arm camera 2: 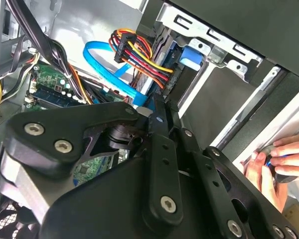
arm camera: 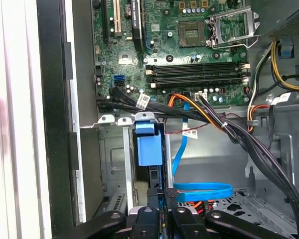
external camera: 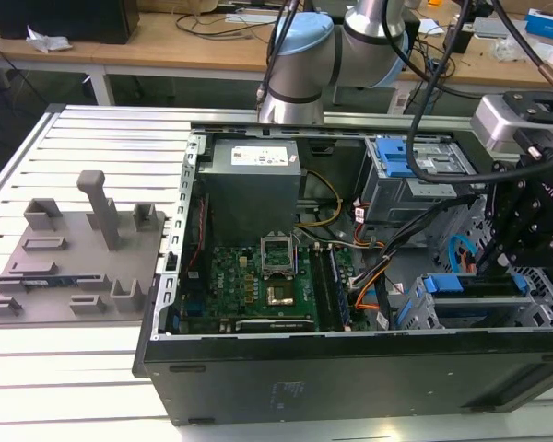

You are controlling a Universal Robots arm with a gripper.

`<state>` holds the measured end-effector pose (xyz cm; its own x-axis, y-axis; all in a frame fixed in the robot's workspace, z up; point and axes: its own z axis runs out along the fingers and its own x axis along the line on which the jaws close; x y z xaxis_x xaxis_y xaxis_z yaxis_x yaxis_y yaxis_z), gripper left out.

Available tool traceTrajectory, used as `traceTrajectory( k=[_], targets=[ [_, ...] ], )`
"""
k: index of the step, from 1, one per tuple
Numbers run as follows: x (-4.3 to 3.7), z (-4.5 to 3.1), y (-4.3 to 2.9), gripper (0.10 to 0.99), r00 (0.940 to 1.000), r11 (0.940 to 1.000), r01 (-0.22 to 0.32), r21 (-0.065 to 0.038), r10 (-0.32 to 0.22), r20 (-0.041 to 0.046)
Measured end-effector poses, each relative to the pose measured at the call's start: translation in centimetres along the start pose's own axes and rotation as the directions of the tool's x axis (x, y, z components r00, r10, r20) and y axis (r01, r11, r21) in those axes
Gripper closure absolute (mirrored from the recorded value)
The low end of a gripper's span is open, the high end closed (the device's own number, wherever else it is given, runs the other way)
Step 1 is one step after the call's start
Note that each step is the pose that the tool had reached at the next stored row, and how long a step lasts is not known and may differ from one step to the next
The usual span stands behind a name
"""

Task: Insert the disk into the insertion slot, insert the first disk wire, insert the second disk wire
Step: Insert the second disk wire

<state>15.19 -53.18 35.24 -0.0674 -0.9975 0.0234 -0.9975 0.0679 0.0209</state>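
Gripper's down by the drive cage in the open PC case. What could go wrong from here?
1. The loose flat blue data cable and the red-yellow-black wire bundle lie close by the black gripper, so it might snag them.
2. A person's hand rests at the case edge beside the arm in the second wrist view: possible pinch hazard.
3. The grey sheet-metal drive cage looks tight around the blue-framed disk; a tilt could jam it.

One open computer case (external camera: 350, 368) on slatted table (external camera: 74, 387). One motherboard (external camera: 258, 290), one grey power supply box (external camera: 253, 189). One robot arm (external camera: 332, 46), one gripper (external camera: 525, 212). One flat blue data cable (arm camera: 202, 190) in first wrist view. One grey fixture tray (external camera: 69, 258) beside case. One person's hand (arm camera 2: 281, 164) in second wrist view. Four memory slots (arm camera: 197, 74).
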Motion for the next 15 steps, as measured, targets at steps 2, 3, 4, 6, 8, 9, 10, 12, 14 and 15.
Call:
traceTrajectory(
  k=[2,3,4,6,8,9,10,12,14,15],
  targets=[
    [-0.01,0.18,-0.03,0.925,1.0,1.0,0.0,0.0,0.0,-0.0001],
    [0.0,0.23,-0.05,0.925,1.0,1.0,0.0,0.0,0.0,-0.0002],
    [-0.01,0.26,-0.05,0.925,1.0,1.0,0.0,0.0,0.0,-0.0003],
    [-0.01,0.34,-0.09,0.925,1.0,1.0,0.0,0.0,0.0,-0.0001],
    [-0.02,0.43,-0.09,0.925,1.0,1.0,0.0,0.0,0.0,0.0],
    [-0.02,0.48,-0.09,0.925,1.0,1.0,0.0,0.0,0.0,0.0],
    [-0.02,0.54,-0.09,0.925,1.0,1.0,0.0,0.0,0.0,0.0],
    [-0.02,0.65,-0.1,0.925,1.0,1.0,0.0,0.0,0.0,-0.0001],
    [-0.02,0.7,-0.12,0.925,1.0,1.0,0.0,0.0,0.0,-0.0002],
    [-0.03,0.8,-0.13,0.925,1.0,1.0,0.0,0.0,0.0,0.0]
  ],
)
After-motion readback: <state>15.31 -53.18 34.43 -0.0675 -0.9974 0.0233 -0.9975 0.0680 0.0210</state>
